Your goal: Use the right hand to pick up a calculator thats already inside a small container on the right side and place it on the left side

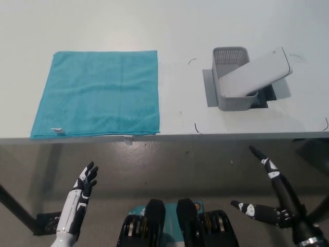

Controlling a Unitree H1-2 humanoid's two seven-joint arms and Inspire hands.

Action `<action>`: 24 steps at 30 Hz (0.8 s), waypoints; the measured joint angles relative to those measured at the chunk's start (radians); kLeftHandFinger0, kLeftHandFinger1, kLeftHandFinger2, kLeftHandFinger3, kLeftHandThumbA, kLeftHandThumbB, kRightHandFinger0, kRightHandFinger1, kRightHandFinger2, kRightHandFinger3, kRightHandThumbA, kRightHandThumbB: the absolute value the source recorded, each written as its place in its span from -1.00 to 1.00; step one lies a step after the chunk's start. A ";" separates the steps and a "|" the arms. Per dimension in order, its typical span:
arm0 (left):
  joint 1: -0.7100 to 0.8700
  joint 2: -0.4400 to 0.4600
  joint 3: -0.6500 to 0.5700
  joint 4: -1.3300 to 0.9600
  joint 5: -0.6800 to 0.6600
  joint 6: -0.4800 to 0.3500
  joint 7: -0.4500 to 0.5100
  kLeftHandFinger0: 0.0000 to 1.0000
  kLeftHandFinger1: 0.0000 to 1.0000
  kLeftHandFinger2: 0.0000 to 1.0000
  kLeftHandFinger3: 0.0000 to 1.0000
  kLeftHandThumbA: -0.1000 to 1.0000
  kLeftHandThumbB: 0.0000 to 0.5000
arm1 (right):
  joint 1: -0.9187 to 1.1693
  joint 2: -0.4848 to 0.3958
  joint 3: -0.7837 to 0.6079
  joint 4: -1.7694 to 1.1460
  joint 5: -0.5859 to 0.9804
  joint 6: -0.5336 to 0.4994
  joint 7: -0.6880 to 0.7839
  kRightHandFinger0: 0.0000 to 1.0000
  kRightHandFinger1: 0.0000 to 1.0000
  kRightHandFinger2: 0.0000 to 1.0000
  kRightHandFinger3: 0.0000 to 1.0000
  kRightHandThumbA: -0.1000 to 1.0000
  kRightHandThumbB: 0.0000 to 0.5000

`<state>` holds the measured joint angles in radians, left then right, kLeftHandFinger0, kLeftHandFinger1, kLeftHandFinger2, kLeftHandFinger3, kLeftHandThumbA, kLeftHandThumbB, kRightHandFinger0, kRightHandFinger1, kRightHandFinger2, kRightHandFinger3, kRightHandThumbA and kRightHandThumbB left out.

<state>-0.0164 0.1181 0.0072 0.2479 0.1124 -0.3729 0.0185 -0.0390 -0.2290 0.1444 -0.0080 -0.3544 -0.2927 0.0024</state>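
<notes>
A white calculator (257, 73) lies face down and tilted in a small grey perforated container (230, 56) at the table's right side, its upper end sticking out over the container's right rim. A teal cloth (97, 92) lies flat on the left side of the table. My black right hand (272, 193) hangs open below the table's front edge at the lower right, well short of the container. At the lower left my white left hand (82, 190) rests open, also below the table edge.
The container stands on a grey mat (209, 90) with a dark patch to its right. The white table's front edge (164, 136) runs across the picture's middle; grey floor lies below it. Thin black marks dot the table near the container.
</notes>
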 measured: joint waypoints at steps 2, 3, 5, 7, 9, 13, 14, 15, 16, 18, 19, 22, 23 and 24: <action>0.000 0.000 0.000 0.001 0.000 0.000 0.000 1.00 1.00 1.00 1.00 1.00 -0.95 | -0.001 -0.017 -0.002 -0.068 -0.043 0.021 0.014 1.00 1.00 1.00 1.00 0.67 0.39; 0.000 0.000 0.000 0.001 0.000 0.000 0.000 1.00 1.00 1.00 1.00 1.00 -0.95 | -0.002 -0.025 -0.003 -0.102 -0.063 0.032 0.023 1.00 1.00 1.00 1.00 0.56 0.41; 0.000 0.000 0.000 0.001 0.000 0.000 0.000 1.00 1.00 1.00 1.00 1.00 -0.98 | -0.012 -0.035 -0.005 -0.167 -0.105 0.057 0.046 1.00 1.00 1.00 1.00 0.44 0.49; 0.000 0.000 0.000 0.002 0.000 0.000 0.000 1.00 1.00 1.00 1.00 1.00 -0.95 | -0.029 -0.044 -0.006 -0.223 -0.149 0.082 0.070 1.00 1.00 1.00 1.00 0.38 0.59; 0.000 -0.001 0.000 0.004 0.000 0.000 0.000 1.00 1.00 1.00 1.00 1.00 -0.96 | -0.054 -0.052 -0.006 -0.261 -0.191 0.109 0.098 1.00 1.00 1.00 1.00 0.34 0.62; 0.000 0.000 0.000 0.005 0.000 0.000 0.000 1.00 1.00 1.00 1.00 1.00 -0.97 | -0.123 -0.063 -0.005 -0.296 -0.276 0.159 0.151 1.00 1.00 1.00 1.00 0.55 0.79; 0.000 -0.001 0.000 0.006 0.000 0.000 0.000 1.00 1.00 1.00 1.00 1.00 -0.95 | -0.141 -0.066 -0.004 -0.299 -0.294 0.168 0.163 1.00 1.00 1.00 1.00 0.65 0.83; 0.000 -0.001 0.000 0.006 0.000 0.000 0.000 1.00 1.00 1.00 1.00 1.00 -0.96 | -0.163 -0.070 -0.003 -0.301 -0.313 0.179 0.176 1.00 1.00 1.00 1.00 0.76 0.87; 0.000 -0.001 0.000 0.006 0.000 0.000 0.000 1.00 1.00 1.00 1.00 1.00 -0.95 | -0.183 -0.074 -0.002 -0.301 -0.336 0.191 0.192 1.00 1.00 1.00 1.00 0.90 0.84; 0.000 -0.001 0.000 0.006 0.000 0.000 0.000 1.00 1.00 1.00 1.00 1.00 -0.94 | -0.229 -0.085 0.003 -0.300 -0.377 0.212 0.222 1.00 1.00 1.00 1.00 1.00 0.79; 0.000 -0.001 0.000 0.006 0.000 0.000 0.000 1.00 1.00 1.00 1.00 1.00 -0.97 | -0.251 -0.091 0.006 -0.299 -0.398 0.224 0.238 1.00 1.00 1.00 1.00 1.00 0.74; -0.001 -0.001 0.000 0.006 0.000 0.000 0.000 1.00 1.00 1.00 1.00 1.00 -0.99 | -0.308 -0.105 0.016 -0.288 -0.462 0.254 0.281 1.00 1.00 1.00 1.00 1.00 0.65; -0.001 -0.001 0.001 0.006 -0.001 0.000 0.000 1.00 1.00 1.00 1.00 1.00 -1.00 | -0.323 -0.109 0.019 -0.282 -0.475 0.261 0.290 1.00 1.00 1.00 1.00 1.00 0.64; -0.001 -0.001 0.001 0.006 -0.001 0.000 0.000 1.00 1.00 1.00 1.00 1.00 -1.00 | -0.342 -0.114 0.024 -0.272 -0.500 0.271 0.303 1.00 1.00 1.00 1.00 1.00 0.64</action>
<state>-0.0173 0.1171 0.0078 0.2541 0.1116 -0.3730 0.0181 -0.3808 -0.3434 0.1680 -0.2802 -0.8547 -0.0217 0.3057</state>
